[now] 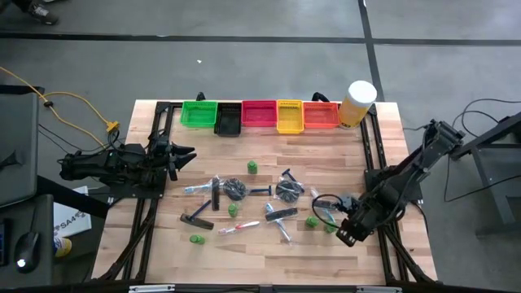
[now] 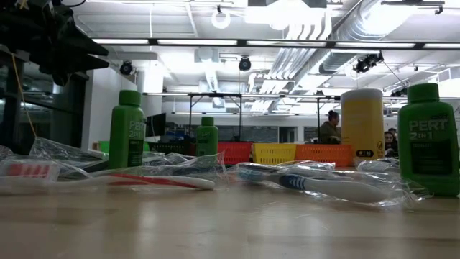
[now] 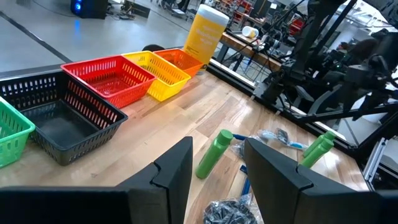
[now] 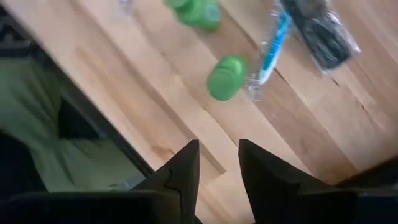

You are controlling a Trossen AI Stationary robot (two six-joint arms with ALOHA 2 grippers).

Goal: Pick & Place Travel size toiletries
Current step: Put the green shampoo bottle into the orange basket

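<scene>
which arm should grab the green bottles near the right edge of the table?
Right, probably. The right gripper hangs open over the table's right-front area, close to the green bottles, which also show in its wrist view. The left gripper, also open, sits at the left edge, farther from them.

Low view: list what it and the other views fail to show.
- Low view: the bins are mostly hidden behind wrapped toothbrushes and green bottles; bin contents unseen.
- Low view: the right gripper is out of frame.
- High view: wrapped items mid-table are too small to identify.
- Right wrist view: the black wrapped piece is blurred and cut by the top edge.
- Left wrist view: the green bin is cut off by the edge.
</scene>
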